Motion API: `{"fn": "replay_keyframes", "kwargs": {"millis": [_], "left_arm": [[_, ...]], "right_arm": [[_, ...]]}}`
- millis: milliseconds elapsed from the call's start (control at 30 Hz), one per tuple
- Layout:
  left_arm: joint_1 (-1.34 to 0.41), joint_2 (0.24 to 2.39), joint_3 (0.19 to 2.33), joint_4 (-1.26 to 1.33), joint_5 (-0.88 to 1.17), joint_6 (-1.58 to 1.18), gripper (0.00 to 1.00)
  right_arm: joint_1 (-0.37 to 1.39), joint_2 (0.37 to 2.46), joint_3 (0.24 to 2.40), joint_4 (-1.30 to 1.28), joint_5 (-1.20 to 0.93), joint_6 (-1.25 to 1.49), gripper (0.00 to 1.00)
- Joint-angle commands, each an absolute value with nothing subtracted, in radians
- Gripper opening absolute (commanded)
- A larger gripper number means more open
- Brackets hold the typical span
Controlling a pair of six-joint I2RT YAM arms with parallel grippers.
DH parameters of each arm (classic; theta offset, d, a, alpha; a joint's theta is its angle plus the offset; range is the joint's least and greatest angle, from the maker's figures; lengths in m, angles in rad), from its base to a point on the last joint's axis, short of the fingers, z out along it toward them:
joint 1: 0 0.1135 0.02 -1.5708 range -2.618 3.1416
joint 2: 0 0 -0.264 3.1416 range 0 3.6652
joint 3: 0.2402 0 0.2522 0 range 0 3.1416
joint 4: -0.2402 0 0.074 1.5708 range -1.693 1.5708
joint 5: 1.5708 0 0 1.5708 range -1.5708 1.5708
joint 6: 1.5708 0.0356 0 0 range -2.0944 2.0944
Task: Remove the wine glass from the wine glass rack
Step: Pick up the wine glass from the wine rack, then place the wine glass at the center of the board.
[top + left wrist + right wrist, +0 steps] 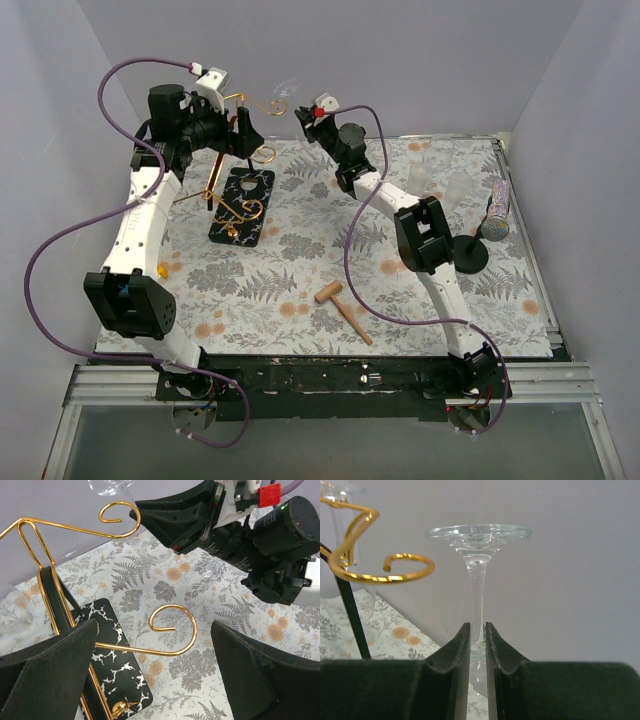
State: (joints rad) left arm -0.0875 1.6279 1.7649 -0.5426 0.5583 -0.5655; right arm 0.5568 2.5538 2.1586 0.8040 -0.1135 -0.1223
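The wine glass (478,535) hangs upside down, foot on top, with my right gripper (477,626) shut on its stem. It is just right of the rack's gold scroll arm (382,567), apart from it. From above, the wine glass (283,95) and the right gripper (306,118) are at the back, right of the wine glass rack (241,203). My left gripper (154,628) is open wide, with a lower scroll arm (175,630) between its fingers and the rack's black post (50,605) by the left finger. From above, the left gripper (243,133) is at the rack's top.
Another clear glass (340,520) hangs on the rack's far side. Two glasses (422,175) stand at the back right, near a black round-based stand (470,255) and a glittery tube (498,200). A wooden mallet (343,312) lies on the floral cloth (300,260).
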Motion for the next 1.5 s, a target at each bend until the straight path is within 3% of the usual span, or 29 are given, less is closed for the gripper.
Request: {"fn": "replay_keyframes", "kwargs": {"millis": [0,300,567,733,933,1167,1467], "left_arm": [[-0.091,1.536,1.747,-0.5,0.58,-0.565,0.98],[-0.1,1.451,1.692,-0.483,0.591,-0.561,0.98],[-0.107,1.384,1.615,-0.48,0.64,-0.543,0.98],[-0.113,1.371,1.6,-0.483,0.679,-0.456,0.98],[-0.179,1.307,1.511,-0.431,0.684,-0.276,0.98],[-0.27,1.171,1.266,-0.284,0.715,-0.134,0.98],[-0.391,1.151,1.201,-0.399,0.75,-0.161,0.98]], "right_arm": [[0.56,2.366,2.128,0.936,-0.124,-0.152,0.01],[0.555,2.229,1.985,0.893,-0.149,-0.13,0.01],[0.555,1.898,1.574,0.894,-0.201,-0.172,0.01],[0.557,1.686,1.399,0.754,-0.282,-0.167,0.01],[0.554,1.497,1.321,0.41,-0.388,-0.153,0.01],[0.555,1.303,1.178,0.175,-0.446,-0.126,0.01],[0.554,1.19,1.045,-0.036,-0.567,-0.04,0.01]]}}
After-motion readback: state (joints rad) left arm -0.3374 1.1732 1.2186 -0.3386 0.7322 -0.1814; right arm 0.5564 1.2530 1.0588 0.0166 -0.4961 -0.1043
